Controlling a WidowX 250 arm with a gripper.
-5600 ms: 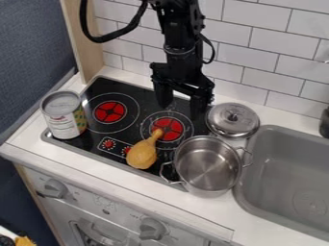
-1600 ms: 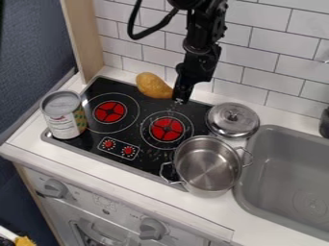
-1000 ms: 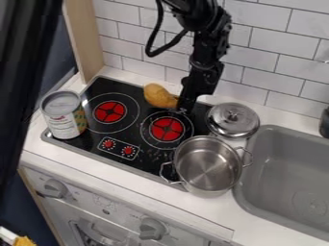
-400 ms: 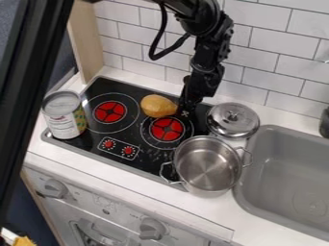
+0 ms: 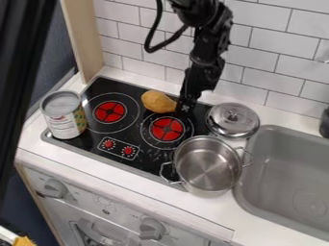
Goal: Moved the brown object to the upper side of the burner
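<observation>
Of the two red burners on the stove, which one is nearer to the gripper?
The burner on the picture's right, the one next to the steel pot. The gripper is close to it; the other burner lies farther away, beside the can.

"Is this a kitchen?"

"A toy one, it seems: the cooktop (image 5: 147,162) is set into a white counter (image 5: 212,206), with a grey sink (image 5: 283,163) beside it."

"What else?"

"White wall tiles (image 5: 276,43) behind the cooktop, control knobs (image 5: 152,227) below its front edge, and a steel saucepan (image 5: 207,166) at its sink-side corner."
</observation>
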